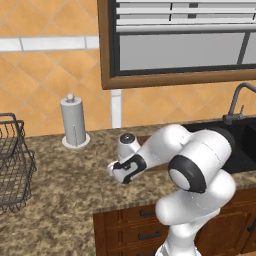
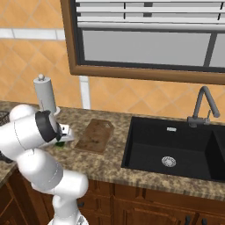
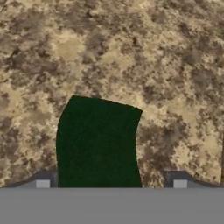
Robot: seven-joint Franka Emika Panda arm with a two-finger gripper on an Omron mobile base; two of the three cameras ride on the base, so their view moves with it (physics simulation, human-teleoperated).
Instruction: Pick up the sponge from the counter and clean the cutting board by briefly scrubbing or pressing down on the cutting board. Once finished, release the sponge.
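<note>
The small flat dark green rectangular sponge [image 3: 98,144] lies on the speckled brown-and-tan granite tabletop [image 1: 65,175], w/ the two dark finger tips [image 3: 43,180] standing either side of it in the hand view, spread wider than the block, not touching it: the pincer [image 3: 111,183] is released, holding nothing. In the right base view a sliver of green peeks out by the wrist, just left of the thin flat brown wooden cutting board [image 2: 94,135], which lies near but apart from it, left of the black sink basin [image 2: 171,151]. The tabletop's far edge has a white paper-towel roll on a stand [image 1: 74,122]; a dark wire basket [image 1: 12,160] sits at far left. Judgement: sponge prob. light, soft & squashy, slightly grippy, not fragile; it'll compress under the fingers, so a firm close is fine. Best hold: across the narrower width, approx mid-length, fingers down low on the two long side faces so it doesn't pivot when pressed on the board. Thin profile means the tips must reach nearly to the granite.
</note>
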